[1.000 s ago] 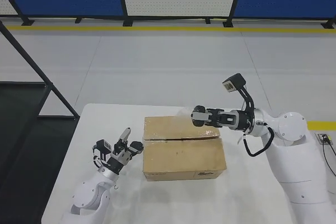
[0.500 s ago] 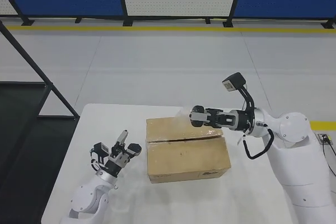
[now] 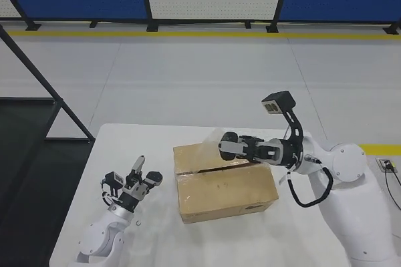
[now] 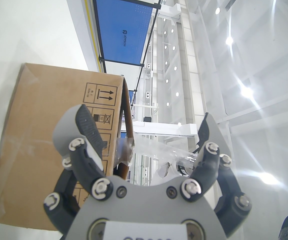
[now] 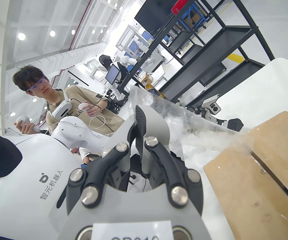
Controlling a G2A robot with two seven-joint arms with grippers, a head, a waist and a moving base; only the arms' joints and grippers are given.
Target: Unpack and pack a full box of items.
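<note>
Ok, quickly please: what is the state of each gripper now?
Left gripper: open, holding nothing.
Right gripper: closed on the clear tape that runs to the box.

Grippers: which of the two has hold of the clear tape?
The right gripper, shut on the clear tape stretched from the box top. The left gripper is open beside the box, holding nothing.

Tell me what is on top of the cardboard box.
A strip of clear tape rises from the seam of the cardboard box, pinched in the right gripper. Closed flaps hide its contents.
</note>
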